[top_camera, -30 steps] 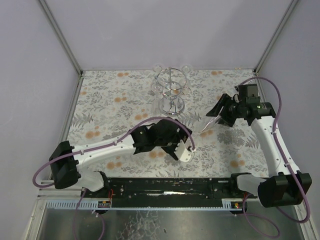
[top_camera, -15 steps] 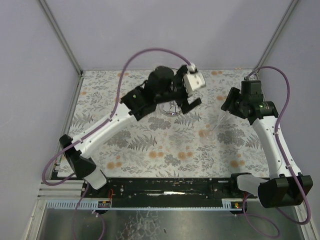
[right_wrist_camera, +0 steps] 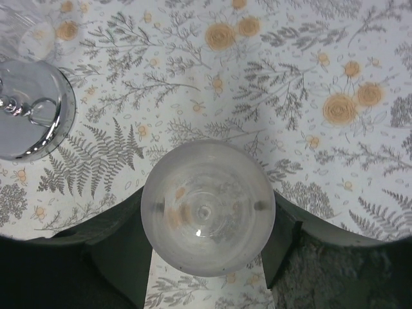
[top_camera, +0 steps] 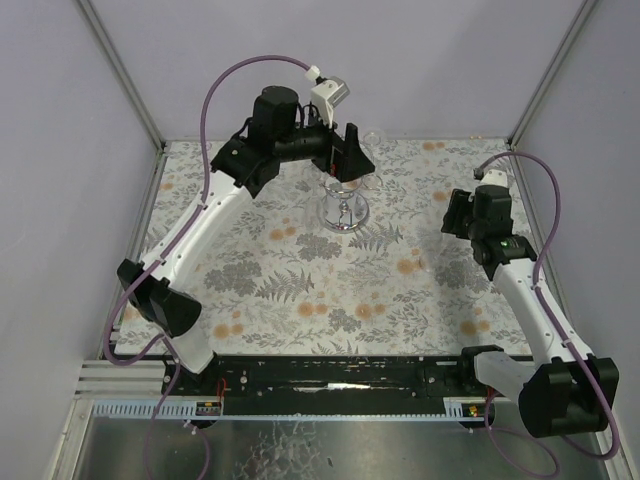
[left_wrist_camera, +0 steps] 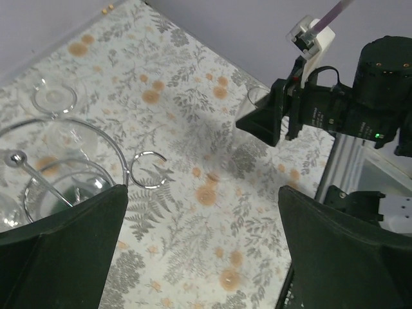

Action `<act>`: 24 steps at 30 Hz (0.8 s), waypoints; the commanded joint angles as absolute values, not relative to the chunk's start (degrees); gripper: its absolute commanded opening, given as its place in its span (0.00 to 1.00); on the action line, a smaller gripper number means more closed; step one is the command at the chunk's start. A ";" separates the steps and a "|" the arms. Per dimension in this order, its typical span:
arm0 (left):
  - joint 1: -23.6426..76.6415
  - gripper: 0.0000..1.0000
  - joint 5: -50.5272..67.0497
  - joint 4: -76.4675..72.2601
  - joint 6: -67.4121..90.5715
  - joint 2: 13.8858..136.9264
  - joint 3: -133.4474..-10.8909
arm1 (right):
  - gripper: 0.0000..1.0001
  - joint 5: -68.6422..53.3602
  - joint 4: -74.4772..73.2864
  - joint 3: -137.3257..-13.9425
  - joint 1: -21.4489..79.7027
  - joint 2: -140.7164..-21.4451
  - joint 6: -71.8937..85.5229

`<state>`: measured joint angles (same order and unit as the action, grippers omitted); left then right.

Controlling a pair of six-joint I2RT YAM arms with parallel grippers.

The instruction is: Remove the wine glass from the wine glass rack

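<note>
While it is clamped between the fingers point(right_wrist_camera: 122, 257) of the right gripper point(right_wrist_camera: 207, 207), the wine glass point(right_wrist_camera: 206, 187) is seen from straight above as clear, faintly frosted circles over the flowered cloth point(right_wrist_camera: 270, 84), off the rack point(right_wrist_camera: 29, 109). The left gripper point(left_wrist_camera: 203, 193) is spread wide above the rack's wire rings. Other glasses point(left_wrist_camera: 55, 100) there are faint and cut off.

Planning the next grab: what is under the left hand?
In the top view the left hand covers the top of the wine glass rack; its mirrored base, a lower wire ring and side hooks still show. The wrist view shows wire rings and a wine glass below. How many glasses hang there is unclear.
</note>
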<state>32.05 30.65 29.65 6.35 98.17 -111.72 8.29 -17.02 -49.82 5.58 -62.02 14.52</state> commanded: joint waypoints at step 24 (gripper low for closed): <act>26.09 1.00 39.73 26.82 14.75 94.05 -103.86 | 0.58 -0.50 0.19 -41.79 7.21 -61.22 -0.04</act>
